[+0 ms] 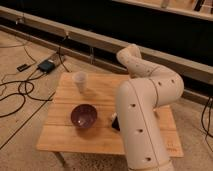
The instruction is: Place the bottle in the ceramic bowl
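Bottle (pixel 80 81) behind bowl (pixel 83 116), end effector hidden bhd arm (pixel 145 100)

A small wooden surface (pixel 65 137) on a bare floor (pixel 20 150) holds a whitish translucent bottle (pixel 80 81) upright near its far left corner, a dark maroon ceramic bowl (pixel 83 116) apart in front of it, and a flat black object (pixel 114 122) partly hidden by a bent white robot arm (pixel 145 115), its claw out of sight.
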You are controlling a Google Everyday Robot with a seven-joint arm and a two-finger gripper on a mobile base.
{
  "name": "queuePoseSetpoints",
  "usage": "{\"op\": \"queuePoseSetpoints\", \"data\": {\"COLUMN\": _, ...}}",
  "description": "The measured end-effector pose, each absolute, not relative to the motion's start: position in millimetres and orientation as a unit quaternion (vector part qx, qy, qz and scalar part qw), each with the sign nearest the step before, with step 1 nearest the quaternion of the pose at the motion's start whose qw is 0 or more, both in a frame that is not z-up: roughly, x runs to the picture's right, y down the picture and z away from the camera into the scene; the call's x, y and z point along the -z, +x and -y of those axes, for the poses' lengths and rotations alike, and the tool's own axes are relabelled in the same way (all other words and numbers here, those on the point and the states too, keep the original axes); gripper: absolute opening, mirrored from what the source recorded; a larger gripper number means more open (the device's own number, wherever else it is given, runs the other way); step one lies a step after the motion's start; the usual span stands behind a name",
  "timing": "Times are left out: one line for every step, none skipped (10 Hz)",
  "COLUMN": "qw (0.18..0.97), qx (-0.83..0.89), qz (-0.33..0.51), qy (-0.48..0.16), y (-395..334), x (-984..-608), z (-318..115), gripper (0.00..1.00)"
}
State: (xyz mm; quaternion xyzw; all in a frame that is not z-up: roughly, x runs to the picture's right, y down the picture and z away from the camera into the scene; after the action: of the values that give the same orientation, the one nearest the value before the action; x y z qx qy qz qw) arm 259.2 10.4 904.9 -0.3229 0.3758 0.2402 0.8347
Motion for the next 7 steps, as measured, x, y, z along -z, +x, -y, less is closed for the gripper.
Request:
{"op": "queuePoseSetpoints", "data": {"qw": 0.835, "qx": -0.24, "qz": -0.376, "qy": -0.323, "y": 259, "x": -905, "z": -11, "gripper": 0.65}}
{"op": "queuePoseSetpoints", "data": {"qw": 0.835, "qx": -0.24, "qz": -0.376, "qy": -0.323, "y": 259, "x": -905, "z": -10, "gripper": 0.65}}
{"op": "queuePoseSetpoints", "data": {"qw": 0.835, "qx": -0.239, "qz": -0.375, "qy": -0.324, "y": 258, "x": -905, "z": -11, "gripper": 0.65}}
{"op": "queuePoseSetpoints", "data": {"qw": 0.837, "qx": -0.232, "qz": -0.374, "qy": -0.325, "y": 259, "x": -906, "z": -11, "gripper": 0.65}}
{"op": "queuePoseSetpoints", "data": {"qw": 0.84, "qx": -0.219, "qz": -0.374, "qy": -0.326, "y": 261, "x": -908, "z": -11, "gripper": 0.65}}
{"op": "queuePoseSetpoints", "data": {"qw": 0.848, "qx": -0.185, "qz": -0.373, "qy": -0.327, "y": 268, "x": -916, "z": -11, "gripper": 0.65}}
{"op": "queuePoseSetpoints", "data": {"qw": 0.853, "qx": -0.168, "qz": -0.372, "qy": -0.326, "y": 271, "x": -921, "z": -11, "gripper": 0.65}}
